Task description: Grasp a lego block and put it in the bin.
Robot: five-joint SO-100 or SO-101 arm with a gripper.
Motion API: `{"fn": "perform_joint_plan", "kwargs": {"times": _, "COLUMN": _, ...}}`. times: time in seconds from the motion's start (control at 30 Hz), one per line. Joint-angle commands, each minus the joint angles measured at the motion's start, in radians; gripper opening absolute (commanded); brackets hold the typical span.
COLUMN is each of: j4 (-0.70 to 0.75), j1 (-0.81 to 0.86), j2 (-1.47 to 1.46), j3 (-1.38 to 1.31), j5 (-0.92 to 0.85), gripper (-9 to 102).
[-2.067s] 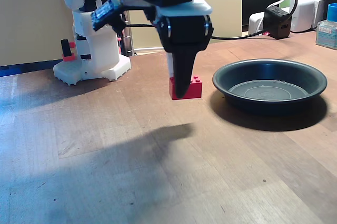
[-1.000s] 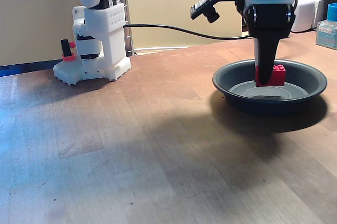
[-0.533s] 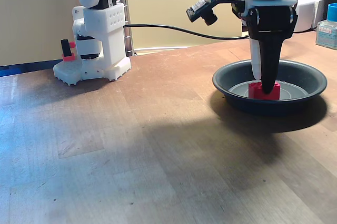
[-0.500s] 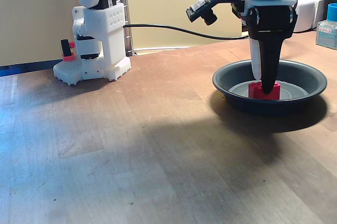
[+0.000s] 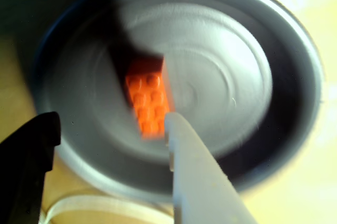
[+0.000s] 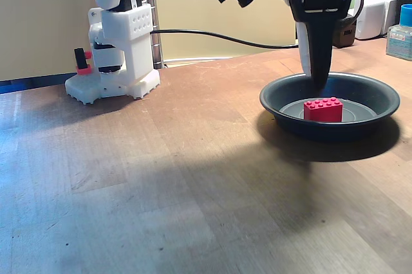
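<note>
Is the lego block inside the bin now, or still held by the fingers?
Inside. The lego block lies studs-up on the flat bottom of the bin; the gripper hangs above it, not touching.

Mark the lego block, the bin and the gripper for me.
lego block (image 6: 322, 109): fixed view, on its front face.
bin (image 6: 283, 114): fixed view, on its outer left wall.
gripper (image 6: 317, 80): fixed view, at the fingertips, above the block.
</note>
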Motion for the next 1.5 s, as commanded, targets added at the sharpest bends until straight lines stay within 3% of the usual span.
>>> {"fn": "perform_joint_plan", "kwargs": {"times": 0.0, "j4": 0.008, "j1": -0.006, "j2": 0.129, "j3": 0.026, "j5": 0.003, "gripper": 19}}
{"fn": "perform_joint_plan", "kwargs": {"times": 0.23, "j4": 0.005, "j1": 0.035, "j2": 0.316, "j3": 0.080, "j5": -0.041, "gripper": 19}}
{"fn": "perform_joint_plan", "kwargs": {"times": 0.5, "j4": 0.008, "j1": 0.285, "j2": 0.512, "j3": 0.209, "j5": -0.476, "gripper": 1}}
{"fn": "perform_joint_plan", "kwargs": {"times": 0.9, "j4": -0.006, "j1": 0.663, "j2": 0.715, "j3": 0.523, "j5": -1.015, "gripper": 0}}
{"fn": "perform_joint_plan", "kwargs": {"times": 1.13, "j4": -0.117, "j1": 0.818, "j2": 0.810, "j3": 0.669, "j5": -1.235, "gripper": 0}}
{"fn": "perform_joint_plan", "kwargs": {"times": 1.47, "j4": -0.380, "j1": 0.910, "j2": 1.068, "j3": 1.078, "j5": -1.270, "gripper": 0}}
